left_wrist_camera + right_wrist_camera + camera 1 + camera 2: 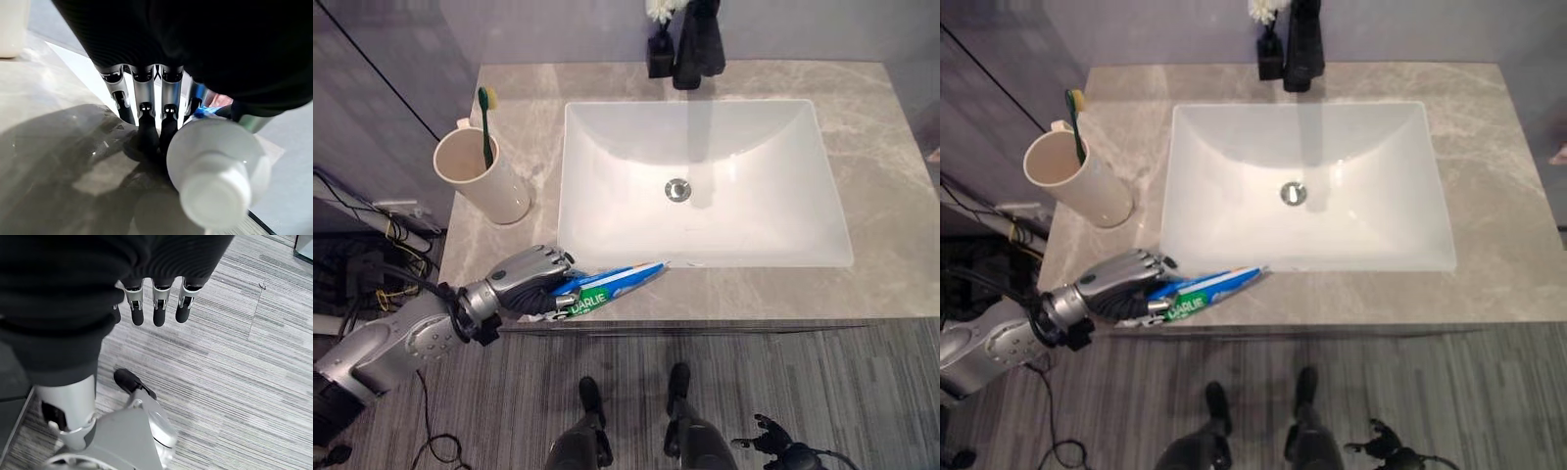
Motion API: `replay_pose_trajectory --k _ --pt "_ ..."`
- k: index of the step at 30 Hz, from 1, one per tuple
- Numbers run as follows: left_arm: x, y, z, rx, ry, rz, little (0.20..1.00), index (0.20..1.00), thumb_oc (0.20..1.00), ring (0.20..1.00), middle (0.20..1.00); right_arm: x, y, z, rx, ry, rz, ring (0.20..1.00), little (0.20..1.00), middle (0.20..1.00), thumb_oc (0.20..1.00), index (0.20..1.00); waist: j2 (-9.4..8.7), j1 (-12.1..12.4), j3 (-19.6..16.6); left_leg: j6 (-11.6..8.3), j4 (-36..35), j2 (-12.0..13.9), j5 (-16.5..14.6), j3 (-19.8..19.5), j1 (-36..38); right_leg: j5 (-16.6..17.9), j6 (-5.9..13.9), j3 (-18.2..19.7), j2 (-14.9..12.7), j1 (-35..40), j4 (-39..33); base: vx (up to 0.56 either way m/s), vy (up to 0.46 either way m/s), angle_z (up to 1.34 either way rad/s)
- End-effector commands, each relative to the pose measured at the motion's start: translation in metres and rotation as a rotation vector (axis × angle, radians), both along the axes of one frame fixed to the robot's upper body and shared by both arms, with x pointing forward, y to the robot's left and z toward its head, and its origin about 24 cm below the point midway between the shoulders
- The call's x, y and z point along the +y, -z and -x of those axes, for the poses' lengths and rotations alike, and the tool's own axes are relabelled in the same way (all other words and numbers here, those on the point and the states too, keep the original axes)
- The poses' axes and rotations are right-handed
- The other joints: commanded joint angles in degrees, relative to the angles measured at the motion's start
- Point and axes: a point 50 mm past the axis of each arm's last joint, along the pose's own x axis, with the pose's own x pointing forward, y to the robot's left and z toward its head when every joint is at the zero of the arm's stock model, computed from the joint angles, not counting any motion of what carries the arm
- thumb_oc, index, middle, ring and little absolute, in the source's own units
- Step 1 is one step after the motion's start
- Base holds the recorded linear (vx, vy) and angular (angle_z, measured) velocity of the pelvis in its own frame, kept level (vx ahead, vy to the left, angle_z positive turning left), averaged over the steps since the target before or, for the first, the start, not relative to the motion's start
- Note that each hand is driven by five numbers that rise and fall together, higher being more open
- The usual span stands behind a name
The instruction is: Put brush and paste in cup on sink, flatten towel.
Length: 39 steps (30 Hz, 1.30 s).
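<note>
A cream cup point(481, 177) stands on the grey counter point(891, 245) left of the white sink basin point(705, 181). A green toothbrush point(486, 121) stands upright in it. The blue, green and white toothpaste tube point(612, 284) lies along the counter's front edge, just before the basin's front left corner. My left hand point(532, 278) is curled over the tube's cap end. In the left wrist view the white cap point(215, 181) sits between the fingers point(146, 132) and the thumb, with the fingertips down on the counter. My right hand point(770, 432) hangs low over the floor, fingers point(159, 308) relaxed and holding nothing.
A black faucet point(697, 44) rises behind the basin, with a small dark bottle point(659, 54) holding a white flower to its left. The counter drops off to striped grey floor point(862, 392) at the front. Cables lie on the floor to the left.
</note>
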Motion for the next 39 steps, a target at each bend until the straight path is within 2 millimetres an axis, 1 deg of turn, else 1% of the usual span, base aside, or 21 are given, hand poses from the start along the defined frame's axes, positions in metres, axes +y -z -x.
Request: replay_pose_trajectory --k 1,3,6,7,9,11,14,23,33,34,35,36,37,38,39 --pt "0.018 0.032 0.012 0.099 -0.079 -0.102 0.2 0.2 0.2 0.2 0.2 -0.003 0.005 0.024 0.042 0.086 -0.001 1.0 1.0 1.0 1.0 1.0 -2.93 0.2 -1.0 -1.78 0.2 0.9 -0.9 -2.6 0.3 0.2 6.62 -0.5 -5.4 2.8 0.0 0.08 -0.027 -0.02" --pt "0.031 0.026 0.007 0.027 -0.177 -0.056 0.2 0.2 0.2 0.2 0.2 -0.001 0.009 0.036 0.077 0.11 -0.017 1.0 1.0 1.0 1.0 1.0 -3.46 0.6 -2.7 -1.99 0.2 1.1 -1.5 -2.9 1.8 -0.4 6.77 -1.0 -5.3 4.6 0.0 0.11 -0.033 -0.01" --pt "0.038 0.023 0.004 -0.013 -0.237 -0.012 0.2 0.2 0.2 0.2 0.2 0.001 0.011 0.041 0.096 0.121 -0.023 1.0 1.0 1.0 1.0 1.0 -3.91 0.6 -3.6 -2.02 0.2 1.1 -1.3 -3.0 2.4 -0.3 6.67 -1.2 -5.2 5.4 0.0 0.04 -0.008 -0.01" --pt "0.042 0.019 0.002 -0.052 -0.268 0.004 0.2 0.2 0.2 0.2 0.2 0.002 0.012 0.046 0.112 0.126 -0.028 1.0 1.0 1.0 1.0 1.0 -4.07 0.7 -4.3 -2.14 0.2 1.3 -1.7 -3.0 3.1 -0.7 6.77 -1.4 -5.1 6.1 0.0 0.04 -0.007 -0.01" --pt "0.044 0.018 0.001 -0.066 -0.288 0.012 0.2 0.2 0.2 0.2 0.2 0.003 0.012 0.047 0.116 0.126 -0.031 1.0 1.0 1.0 1.0 1.0 -4.24 0.7 -4.5 -2.11 0.2 1.3 -1.5 -3.0 3.2 -0.5 6.7 -1.4 -5.1 6.1 0.0 0.02 -0.003 -0.01" --pt "0.051 0.012 -0.003 -0.139 -0.344 0.049 0.2 0.2 0.2 0.2 0.2 0.006 0.015 0.055 0.147 0.127 -0.037 1.0 1.0 1.0 1.0 1.0 -4.67 0.8 -5.6 -2.15 0.2 1.4 -1.7 -2.9 4.0 -0.5 6.8 -1.6 -5.0 7.0 0.0 0.07 -0.004 0.02" --pt "0.055 0.006 -0.006 -0.198 -0.389 0.082 0.2 0.2 0.2 0.2 0.2 0.009 0.017 0.06 0.173 0.126 -0.039 1.0 1.0 1.0 1.0 1.0 -4.86 0.8 -6.5 -2.19 0.2 1.5 -1.8 -2.9 4.5 -0.5 6.82 -1.7 -5.0 7.5 0.0 0.05 0.01 0.05" --pt "0.059 0.002 -0.01 -0.265 -0.429 0.081 0.2 0.2 0.2 0.2 0.2 0.013 0.018 0.062 0.187 0.109 -0.045 1.0 1.0 1.0 1.0 1.0 -4.95 0.7 -7.3 -2.19 0.2 1.4 -1.9 -2.9 4.7 -0.6 6.71 -1.9 -5.0 7.9 0.0 0.01 0.004 0.02" --pt "0.059 0.004 -0.009 -0.278 -0.42 0.031 0.2 0.2 0.2 0.2 0.2 0.013 0.018 0.064 0.189 0.109 -0.043 1.0 1.0 1.0 1.0 1.0 -4.54 0.5 -7.3 -2.15 0.2 1.2 -1.9 -2.9 4.5 -0.7 6.68 -1.9 -5.1 7.6 0.0 0.0 0.0 0.0" --pt "0.057 0.005 -0.008 -0.274 -0.411 0.027 0.369 0.369 0.369 0.369 0.369 0.013 0.018 0.065 0.19 0.109 -0.042 1.0 1.0 1.0 1.0 1.0 -4.47 0.5 -7.2 -2.14 0.2 1.2 -2.0 -2.9 4.5 -0.8 6.65 -1.9 -5.1 7.7 0.0 0.0 0.0 0.0" --pt "0.057 0.006 -0.007 -0.272 -0.404 0.024 0.492 0.492 0.492 0.492 0.492 0.013 0.018 0.065 0.19 0.11 -0.042 1.0 1.0 1.0 1.0 1.0 -4.43 0.5 -7.2 -2.14 0.2 1.3 -2.0 -3.0 4.6 -0.9 6.62 -1.9 -5.1 7.7 0.0 0.0 0.0 0.0" --pt "0.056 0.006 -0.006 -0.27 -0.399 0.021 0.545 0.545 0.545 0.545 0.545 0.013 0.018 0.065 0.19 0.111 -0.042 1.0 1.0 1.0 1.0 1.0 -4.37 0.6 -7.2 -2.14 0.2 1.2 -2.0 -2.9 4.6 -0.9 6.6 -1.8 -5.1 7.7 0.0 0.0 0.0 0.0" --pt "0.056 0.006 -0.005 -0.269 -0.396 0.018 0.715 0.715 0.715 0.715 0.715 0.013 0.018 0.065 0.19 0.113 -0.042 1.0 1.0 1.0 1.0 1.0 -4.34 0.6 -7.2 -2.14 0.2 1.3 -2.0 -2.8 4.7 -1.0 6.61 -1.9 -5.0 7.8 0.0 0.0 0.0 0.0" --pt "0.055 0.006 -0.004 -0.268 -0.393 0.019 0.937 0.937 0.937 0.937 0.937 0.013 0.019 0.066 0.191 0.116 -0.043 1.0 1.0 1.0 1.0 1.0 -4.28 0.7 -7.2 -2.14 0.2 1.3 -2.0 -2.8 4.8 -1.0 6.61 -1.9 -5.0 7.9 0.0 0.0 0.0 0.0" --pt "0.054 0.006 -0.003 -0.265 -0.387 0.021 1.0 1.0 1.0 1.0 1.0 0.013 0.019 0.066 0.192 0.119 -0.042 1.0 1.0 1.0 1.0 1.0 -4.2 0.7 -7.3 -2.13 0.2 1.3 -2.1 -2.8 4.9 -1.1 6.58 -1.8 -5.0 8.0 0.0 0.0 0.0 0.0"
